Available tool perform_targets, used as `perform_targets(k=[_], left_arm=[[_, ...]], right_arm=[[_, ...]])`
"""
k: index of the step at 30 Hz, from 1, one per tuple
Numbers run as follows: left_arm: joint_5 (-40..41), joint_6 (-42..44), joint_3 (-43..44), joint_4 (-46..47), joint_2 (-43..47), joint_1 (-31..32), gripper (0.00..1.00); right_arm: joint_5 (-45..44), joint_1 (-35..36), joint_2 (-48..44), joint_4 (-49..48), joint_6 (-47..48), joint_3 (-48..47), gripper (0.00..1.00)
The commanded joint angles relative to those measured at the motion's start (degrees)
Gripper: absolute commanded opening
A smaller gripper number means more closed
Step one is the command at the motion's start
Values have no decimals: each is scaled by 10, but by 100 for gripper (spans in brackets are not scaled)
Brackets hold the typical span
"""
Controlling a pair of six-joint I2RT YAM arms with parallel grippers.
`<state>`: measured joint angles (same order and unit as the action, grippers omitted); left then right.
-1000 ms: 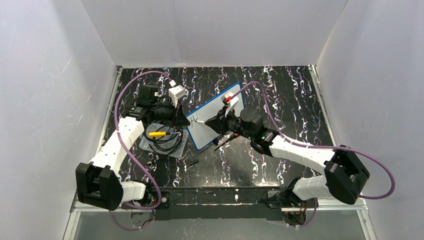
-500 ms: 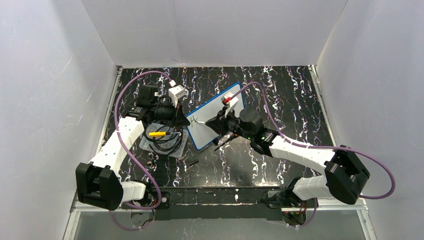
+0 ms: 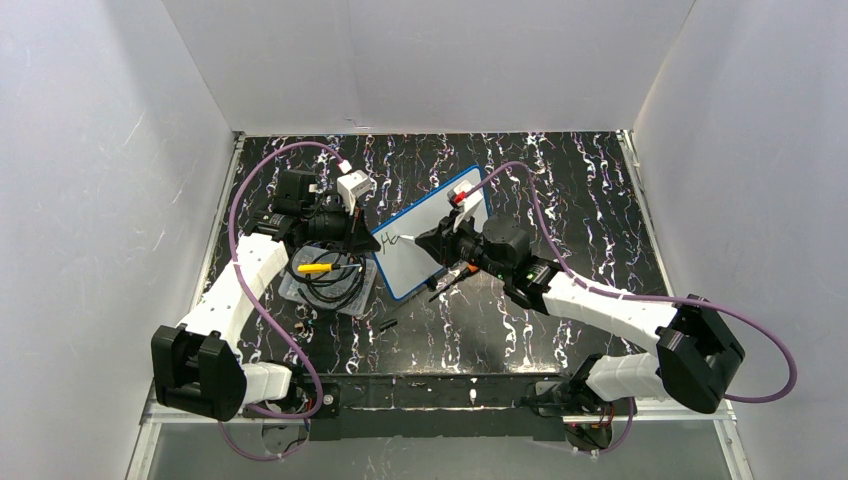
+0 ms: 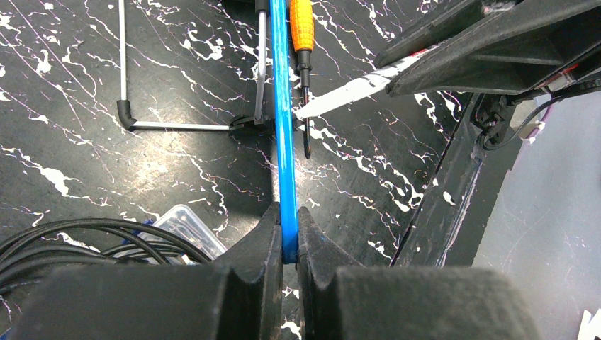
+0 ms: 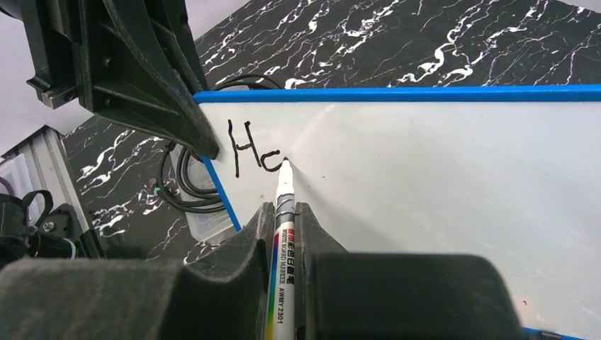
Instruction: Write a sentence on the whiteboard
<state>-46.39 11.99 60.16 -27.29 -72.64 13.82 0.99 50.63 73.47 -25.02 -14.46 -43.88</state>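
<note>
Top view, whiteboard [image 3: 425,268]: mid-desk between the two arms, skewed so its long side runs from near left to far right, with a blue rim all round.
Top view, left gripper [image 3: 365,240]: at the board's left short edge, clenched on the rim.
Top view, right gripper [image 3: 428,241]: over the board's face, grasping a marker [image 3: 409,241] whose tip meets the white surface.
Top view, sentence [image 3: 390,240]: only its first black marks, in the corner of the board next to the left gripper.
Top view, clear tray [image 3: 347,305]: on the desk [image 3: 580,200] just left of the board, holding a coiled black cable [image 3: 330,285] and a yellow item [image 3: 315,268].
Left wrist view, grip: both fingers press on the blue rim; the board is seen edge-on, with desk showing on both sides of it.
Left wrist view, surroundings: an orange-handled screwdriver [image 4: 302,28] just right of the rim, the board's U-shaped metal stand to the left, and the marker's white tip coming in from the right.
Right wrist view, grip: the marker is clamped between the fingers, tip on the board.
Right wrist view, writing: a capital H with an open curve like a c beside it, and the tip at that curve's end.
Right wrist view, corner: the left gripper's dark finger covers the board just left of the H.
</note>
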Motion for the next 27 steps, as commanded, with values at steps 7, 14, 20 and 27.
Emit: perform_targets(k=[7,14,20,27], left_arm=[[-58,-10,20,-29,11,3,0],[-58,-10,20,-29,12,3,0],[-59,-10,20,-29,12,3,0],[-58,-10,20,-28,11,3,0]], right_arm=[[-14,-3,-3,-31,14,-39,1],[-13,-3,2,-18,7,-24,1],[-14,-3,3,-16,-5,-3,1],[-14,-2,7,-12,-8,4,1]])
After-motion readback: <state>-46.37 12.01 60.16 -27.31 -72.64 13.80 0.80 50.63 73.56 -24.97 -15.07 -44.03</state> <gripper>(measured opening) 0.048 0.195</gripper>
